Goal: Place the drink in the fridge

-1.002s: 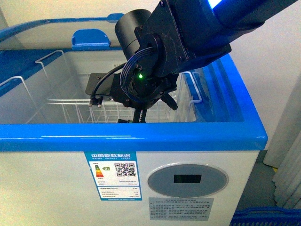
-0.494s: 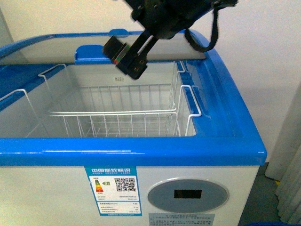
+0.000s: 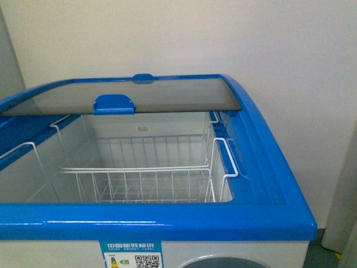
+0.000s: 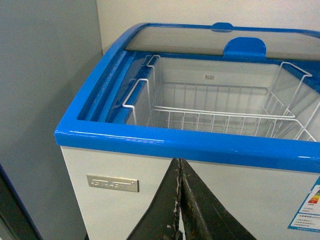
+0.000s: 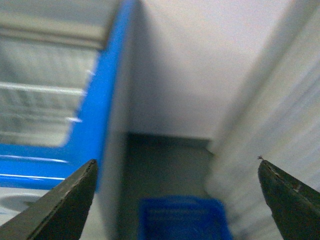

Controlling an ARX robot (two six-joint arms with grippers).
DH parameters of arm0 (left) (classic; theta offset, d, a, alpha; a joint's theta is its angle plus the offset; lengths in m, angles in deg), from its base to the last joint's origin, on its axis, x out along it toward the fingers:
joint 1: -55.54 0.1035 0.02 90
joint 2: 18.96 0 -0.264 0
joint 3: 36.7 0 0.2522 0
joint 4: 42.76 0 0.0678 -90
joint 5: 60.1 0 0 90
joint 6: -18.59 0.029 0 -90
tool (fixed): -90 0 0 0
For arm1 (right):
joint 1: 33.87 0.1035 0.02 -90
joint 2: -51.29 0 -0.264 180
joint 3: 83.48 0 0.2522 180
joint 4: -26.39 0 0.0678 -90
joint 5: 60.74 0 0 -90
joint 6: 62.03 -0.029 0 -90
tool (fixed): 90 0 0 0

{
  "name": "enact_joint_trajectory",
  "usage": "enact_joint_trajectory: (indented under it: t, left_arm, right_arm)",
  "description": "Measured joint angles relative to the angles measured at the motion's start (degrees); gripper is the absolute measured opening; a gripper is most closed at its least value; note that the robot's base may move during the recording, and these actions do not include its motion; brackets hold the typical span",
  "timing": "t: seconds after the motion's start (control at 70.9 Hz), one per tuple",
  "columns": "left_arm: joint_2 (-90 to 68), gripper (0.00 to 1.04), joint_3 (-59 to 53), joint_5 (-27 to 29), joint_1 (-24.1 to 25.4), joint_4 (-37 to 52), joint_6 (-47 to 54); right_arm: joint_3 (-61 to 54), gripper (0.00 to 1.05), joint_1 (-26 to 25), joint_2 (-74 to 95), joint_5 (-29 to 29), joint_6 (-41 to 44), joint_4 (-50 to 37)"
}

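- Withdrawn since earlier frames: arm no longer seen above fridge (image 3: pixel 167 220) in front view.
- Fridge: lid slid back, wire basket (image 3: pixel 139 178) seen inside.
- Left gripper (image 4: pixel 180 200): fingers pressed together, nothing held.
- Right gripper (image 5: pixel 177 190): spread wide, blue basket (image 5: pixel 182 217) seen below.

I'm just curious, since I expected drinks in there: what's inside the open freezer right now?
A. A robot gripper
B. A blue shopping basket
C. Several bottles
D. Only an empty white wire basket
D: in the front view, the fridge holds only the white wire basket, with nothing in it.
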Motion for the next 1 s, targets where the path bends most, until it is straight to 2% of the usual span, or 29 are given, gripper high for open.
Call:
enact_joint_trajectory:
  t: [0.085,0.127,0.268,0.31,0.367,0.437,0.494,0.72,0.79,0.846,1.002]
  left_arm:
    - [0.0,0.03,0.0,-0.07,0.0,0.0,0.02]
    - [0.0,0.03,0.0,-0.04,0.0,0.0,0.02]
    - [0.0,0.03,0.0,-0.02,0.0,0.0,0.02]
    - [0.0,0.03,0.0,-0.04,0.0,0.0,0.02]
    - [0.0,0.03,0.0,0.0,0.0,0.0,0.02]
    - [0.0,0.03,0.0,-0.04,0.0,0.0,0.04]
    - [0.0,0.03,0.0,-0.02,0.0,0.0,0.04]
    - [0.02,0.03,0.0,0.0,0.0,0.0,0.04]
    - [0.0,0.03,0.0,-0.02,0.0,0.0,0.04]
    - [0.02,0.03,0.0,-0.02,0.0,0.0,0.04]
    - [0.02,0.03,0.0,0.0,0.0,0.0,0.02]
  right_arm:
    - [-7.63,0.8,-2.27,-9.55,-8.61,3.37,-14.05]
    - [-9.97,0.73,-4.28,-12.24,-11.28,4.2,-17.44]
    - [-16.98,0.5,-11.45,-17.05,-18.58,5.7,-18.82]
    - [-19.47,0.4,-13.57,-19.67,-20.26,6.16,-17.51]
    - [-21.03,0.31,-14.82,-22.73,-21.84,6.34,-15.65]
    - [-23.56,0.12,-19.43,-27.32,-26.8,6.54,-15.39]
    - [-24.24,0.03,-21.49,-28.46,-28.46,6.54,-15.41]
    - [-29.0,0.03,-29.64,-32.17,-36.41,6.71,-15.52]
    - [-30.27,0.03,-36.79,-33.57,-44.46,6.75,-15.52]
    - [-30.99,0.03,-38.58,-34.21,-44.63,6.73,-15.58]
    - [-32.57,0.03,-38.8,-35.47,-45.09,6.73,-15.91]
